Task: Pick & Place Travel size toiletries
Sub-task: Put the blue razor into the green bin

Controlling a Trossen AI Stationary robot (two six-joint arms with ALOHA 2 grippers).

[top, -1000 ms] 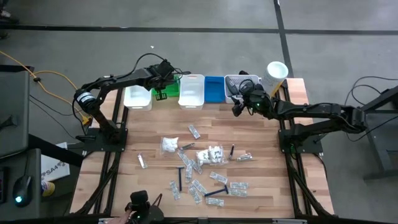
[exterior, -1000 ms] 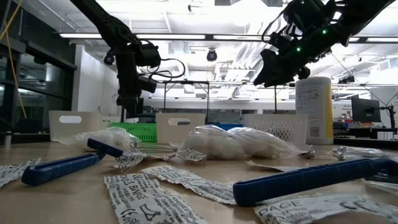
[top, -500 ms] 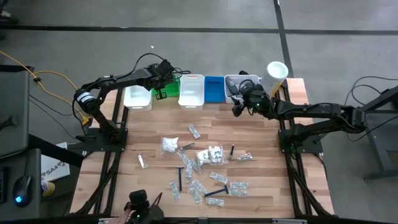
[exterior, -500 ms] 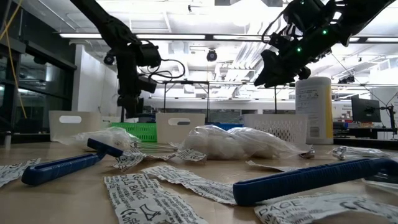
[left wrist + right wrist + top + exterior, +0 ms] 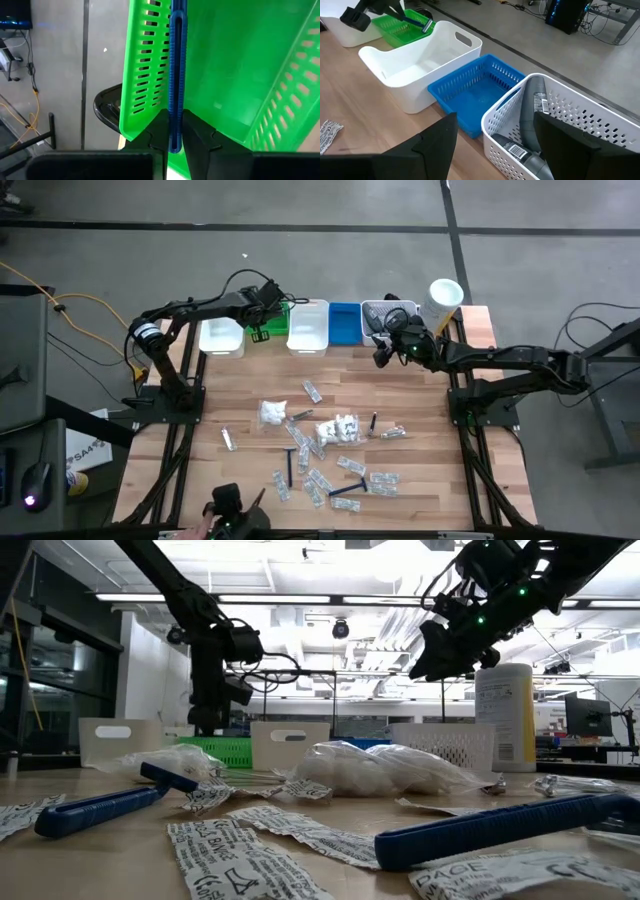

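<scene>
Left gripper point(image 5: 268, 300), high view: hangs over the green bin point(image 5: 271, 325) at the table's far edge, between two white bins point(image 5: 221, 337); not visibly shifted since a second ago. Right gripper point(image 5: 383, 350) hovers at the near edge of the white perforated basket point(image 5: 372, 311), unchanged, with the blue bin point(image 5: 345, 322) beside it. Scattered on the wooden table point(image 5: 420, 470): crinkled sachets point(image 5: 340, 428), thin razors point(image 5: 291, 463). Low view: left gripper point(image 5: 205, 718) sits lower over the green bin point(image 5: 225, 751) than before; printed foil sachets point(image 5: 230, 855) and ribbed blue razor handles point(image 5: 490, 828) lie in front, tall white canister point(image 5: 504, 718) at the back. Left wrist view: dark fingers point(image 5: 159, 134) pinched on a blue razor point(image 5: 176, 75), ribbed handle upright, its end between the fingertips, slotted glossy green bin point(image 5: 235, 75) behind it. Right wrist view: fingers point(image 5: 432, 137) stand well apart, holding nothing, above the perforated basket point(image 5: 585, 130), where dark grey tubes point(image 5: 532, 117) with barcode labels lie; the razor point(image 5: 417, 22) shows far off above the green bin point(image 5: 395, 27).
</scene>
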